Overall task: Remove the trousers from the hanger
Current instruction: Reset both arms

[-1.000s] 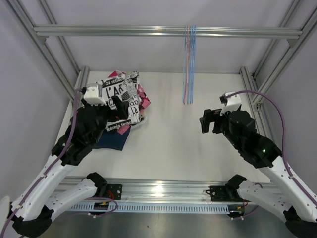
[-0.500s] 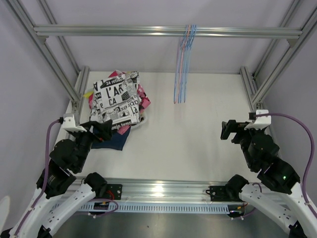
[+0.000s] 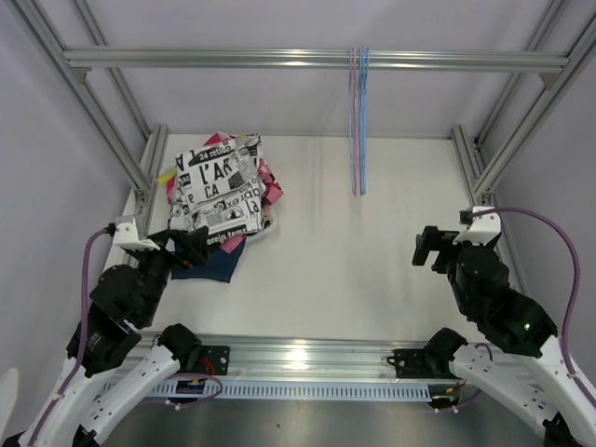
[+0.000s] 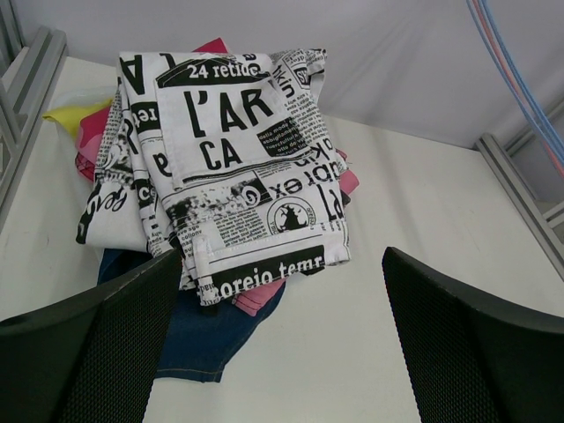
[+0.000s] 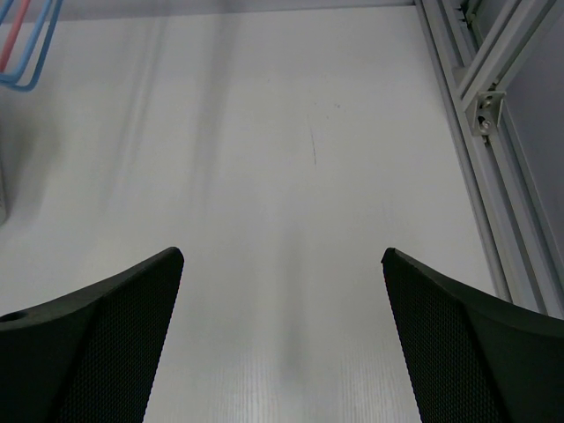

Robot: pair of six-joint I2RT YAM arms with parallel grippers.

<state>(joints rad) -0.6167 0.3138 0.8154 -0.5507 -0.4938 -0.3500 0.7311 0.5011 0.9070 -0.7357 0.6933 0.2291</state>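
Observation:
The trousers lie in a pile at the table's far left. The white pair with black newspaper lettering [image 3: 223,183] [image 4: 238,167] is on top. Under it show the pink-red pair [image 3: 271,192] [image 4: 256,298], the navy blue pair [image 3: 211,264] [image 4: 211,330] and a corner of the yellow pair [image 3: 167,176] [image 4: 66,115]. The camouflage pair is hidden. Several thin blue and pink hangers [image 3: 358,121] [image 4: 520,79] hang bare from the top rail. My left gripper [image 3: 183,244] [image 4: 280,352] is open and empty just in front of the pile. My right gripper [image 3: 430,246] [image 5: 282,344] is open and empty over bare table at the right.
Aluminium frame rails [image 3: 317,60] run overhead and down both sides of the white table [image 3: 372,251]. A side rail with a bracket [image 5: 485,115] borders the right edge. The hangers' lower loops show in the right wrist view [image 5: 26,48].
Both arms have drawn back toward the near edge; the newspaper pair still lies on the pile. The hangers swung left, then back.

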